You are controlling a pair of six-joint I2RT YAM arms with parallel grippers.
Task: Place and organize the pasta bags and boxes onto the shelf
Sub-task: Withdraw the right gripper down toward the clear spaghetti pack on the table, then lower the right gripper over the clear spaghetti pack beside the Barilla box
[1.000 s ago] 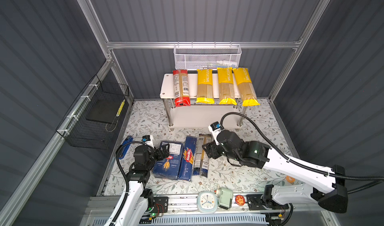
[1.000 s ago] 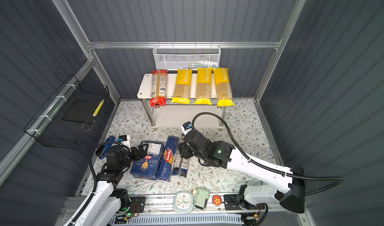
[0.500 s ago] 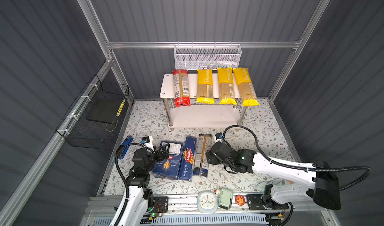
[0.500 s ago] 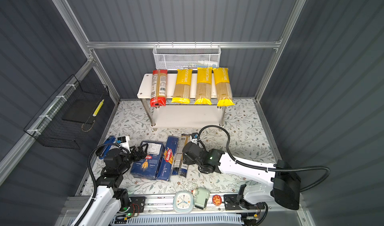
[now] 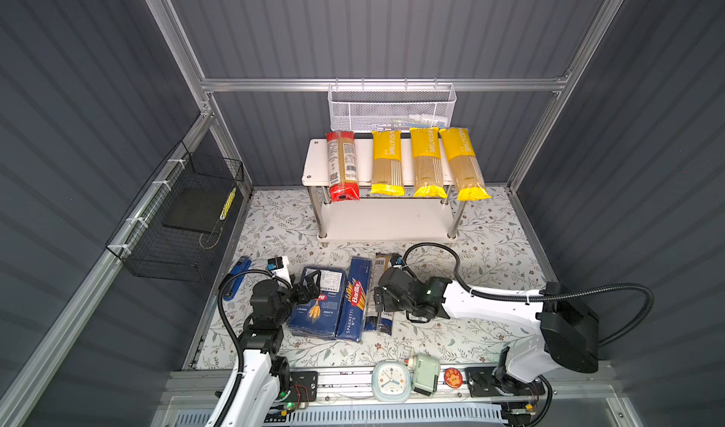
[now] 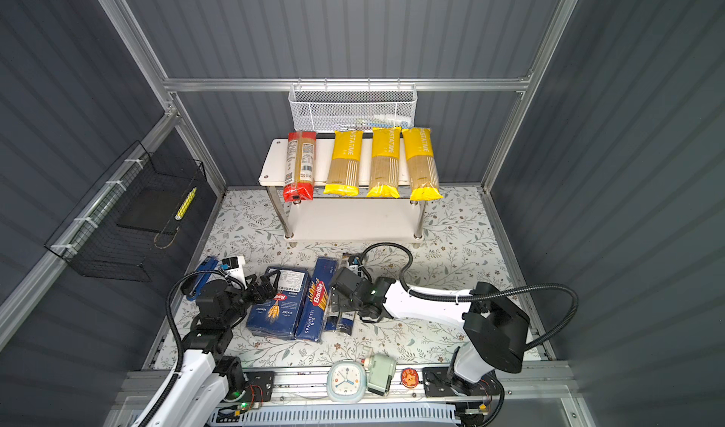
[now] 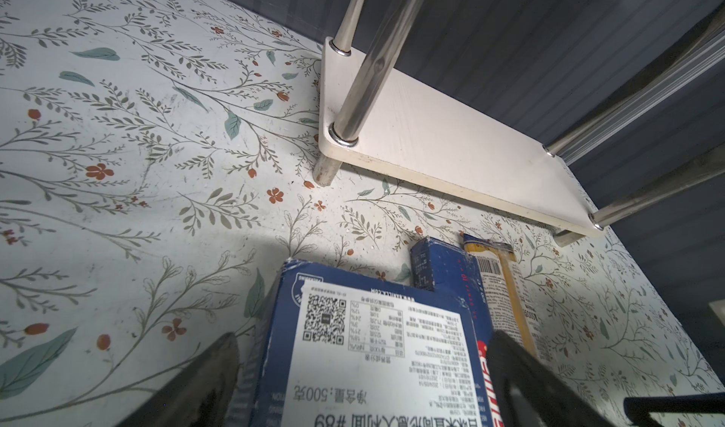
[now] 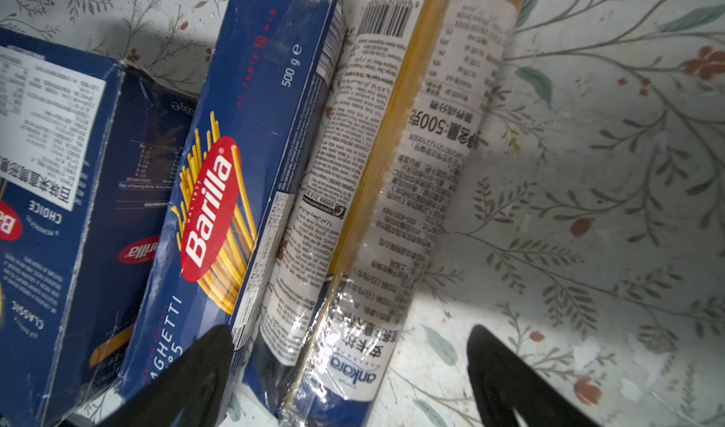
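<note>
The right jaws are spread wide and held low over the clear bag with dark ends [image 8: 384, 170]. One black finger [image 8: 196, 370] is seen above the edge of the narrow box [image 8: 243, 150], its partner above the floral desk [image 8: 588, 209]. Nothing is pinched.

The left jaws are also spread. In the left wrist view the labelled end of the wide box [image 7: 372, 346] is seen between them. Whether it is touched cannot be told.

In both top views three packs are seen lying lengthwise on the desk [image 5: 490, 248] between the two arms. The wide box [image 5: 319, 307] is placed on the left. The narrow box [image 5: 355, 299] lies just beside it. The clear bag with dark ends [image 5: 381, 262] is pressed against the narrow box's right side and is partly covered by the right arm.

The shelf [image 5: 314, 162] is set further back, near the rear wall. Four bags are laid across its upper board, with their near ends overhanging the front edge. A red-ended bag [image 5: 343, 166] lies on the left, and three yellow bags [image 5: 387, 162] [image 5: 427, 162] [image 5: 463, 162] are placed to its right. A white mesh basket [image 5: 392, 107] is hung on the wall behind.
</note>
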